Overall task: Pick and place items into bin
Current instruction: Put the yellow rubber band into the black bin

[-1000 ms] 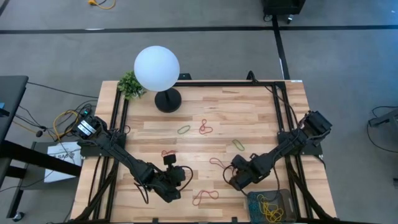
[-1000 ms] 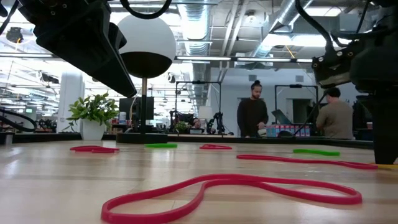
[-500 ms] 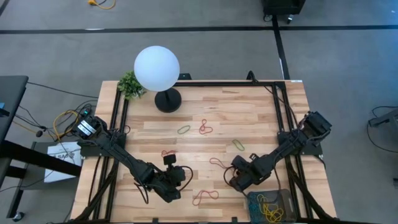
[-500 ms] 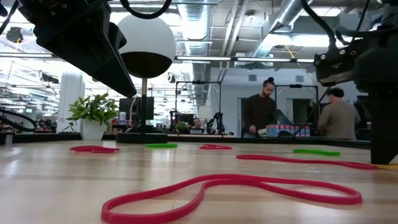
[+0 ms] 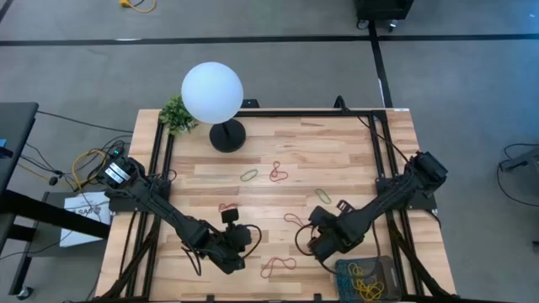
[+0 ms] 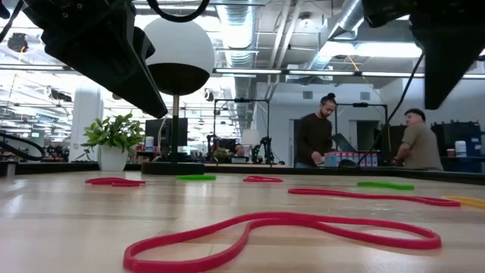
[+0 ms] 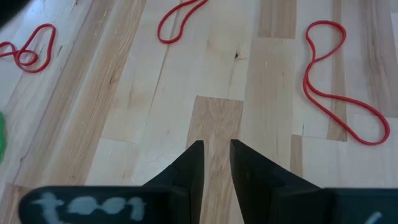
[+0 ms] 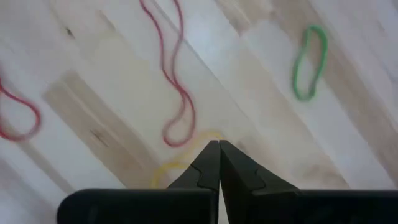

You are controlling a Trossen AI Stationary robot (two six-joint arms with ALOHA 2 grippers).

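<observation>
The right gripper [image 8: 219, 163] hangs over the near right of the worktop [image 5: 354, 160], fingers pressed together, above a yellow band [image 8: 177, 163] lying just beside a red band [image 8: 176, 81]. The bin [image 5: 368, 277], already holding yellow loops, sits just nearer, at the near right corner. Best to open, go down and grasp the yellow band, lift straight, check the band hangs free, then release low inside the mesh. The left gripper [image 7: 215, 168] waits near centre, slightly parted, empty.

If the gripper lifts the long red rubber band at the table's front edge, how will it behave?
The long red band is probably floppy: it lies flat in a thin, wavy loop and should sag when lifted. It looks very light. If pushed, it would likely slide and deform on the wooden table rather than roll.
</observation>
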